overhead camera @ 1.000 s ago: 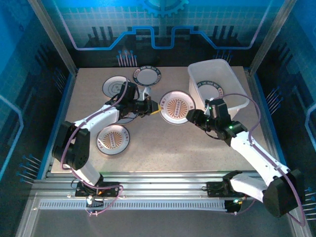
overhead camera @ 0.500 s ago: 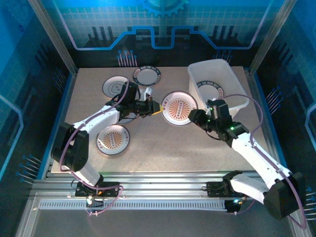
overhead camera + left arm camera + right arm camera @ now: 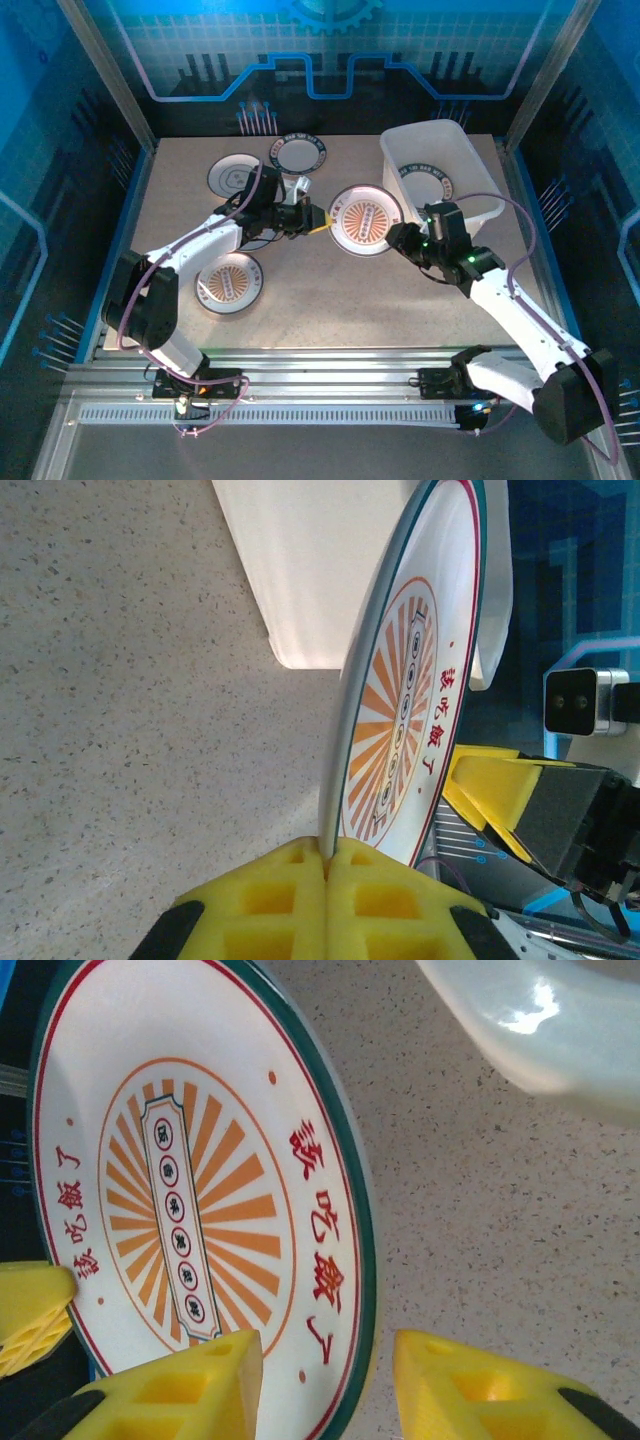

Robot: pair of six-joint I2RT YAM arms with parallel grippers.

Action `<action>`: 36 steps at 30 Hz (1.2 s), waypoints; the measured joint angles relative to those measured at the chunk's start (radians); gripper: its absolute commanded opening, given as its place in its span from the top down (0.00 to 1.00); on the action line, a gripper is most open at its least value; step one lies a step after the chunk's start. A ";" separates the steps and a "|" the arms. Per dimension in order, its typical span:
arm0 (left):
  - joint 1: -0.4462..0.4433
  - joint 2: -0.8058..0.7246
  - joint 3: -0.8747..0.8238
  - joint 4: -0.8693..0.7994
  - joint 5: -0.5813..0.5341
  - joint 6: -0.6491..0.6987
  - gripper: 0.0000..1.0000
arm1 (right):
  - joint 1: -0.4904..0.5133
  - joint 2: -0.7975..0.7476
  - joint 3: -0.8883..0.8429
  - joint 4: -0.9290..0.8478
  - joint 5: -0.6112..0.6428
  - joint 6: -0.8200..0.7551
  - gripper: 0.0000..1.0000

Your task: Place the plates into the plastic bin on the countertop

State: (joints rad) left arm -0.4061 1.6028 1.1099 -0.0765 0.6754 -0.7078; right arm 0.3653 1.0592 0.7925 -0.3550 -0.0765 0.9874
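My left gripper is shut on the near rim of a sunburst plate, holding it tilted above the countertop beside the plastic bin. From the other side, my right gripper straddles that plate's opposite rim, open, with a gap still showing at each pad. One dark-rimmed plate lies inside the bin. Other plates rest on the countertop: a grey-motif one, a green-rimmed one and a second sunburst one.
Another plate lies partly hidden under my left arm. The bin's white wall curves close above my right gripper. Blue edges and metal rails frame the countertop, with open surface toward the near middle.
The left gripper has carried the sunburst plate a little right, toward the bin. The right gripper's jaws have narrowed around the plate's rim.
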 measured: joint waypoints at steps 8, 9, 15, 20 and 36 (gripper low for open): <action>-0.005 -0.003 0.000 0.001 0.003 -0.001 1.00 | 0.000 0.001 -0.006 0.039 0.025 0.042 0.73; -0.005 -0.003 0.000 0.001 0.003 -0.001 1.00 | 0.000 0.000 -0.010 0.042 0.027 0.045 0.74; -0.005 -0.003 0.000 0.002 0.011 -0.013 1.00 | -0.002 -0.001 -0.028 0.057 0.036 0.066 0.85; -0.002 -0.003 0.000 -0.001 0.010 -0.027 1.00 | -0.006 -0.032 -0.029 0.082 0.043 0.078 0.94; -0.003 -0.003 0.137 -0.084 0.043 0.014 0.54 | -0.006 -0.150 -0.040 0.148 0.072 0.065 1.00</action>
State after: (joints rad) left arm -0.4088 1.5997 1.2465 -0.1600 0.7181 -0.6937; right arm 0.3588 0.9092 0.7525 -0.2073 -0.0040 1.0527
